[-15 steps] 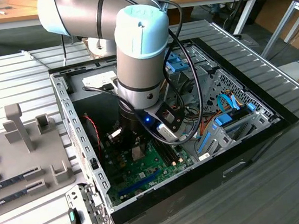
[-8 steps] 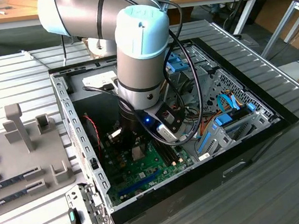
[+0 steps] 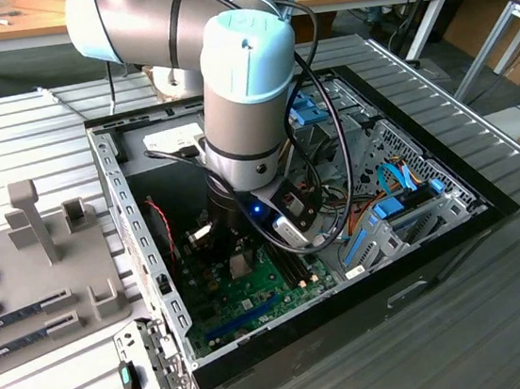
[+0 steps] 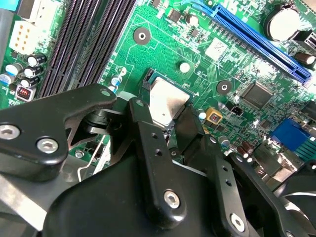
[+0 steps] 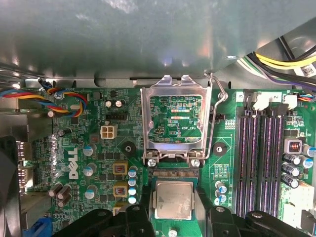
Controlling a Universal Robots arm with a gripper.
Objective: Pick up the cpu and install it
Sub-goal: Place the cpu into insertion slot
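Gripper low over the motherboard inside the open case, fingers closed on the cpu from two opposite sides. Cpu flat, silver top up, at the socket just below the raised load plate and lever in the first wrist view. Memory slots just beside; whether fully seated, cannot tell.

Open computer case lying on table, motherboard in case at its near side, cpu on motherboard between gripper fingers, drive bays toward exterior view's right, parts tray toward exterior view's left.
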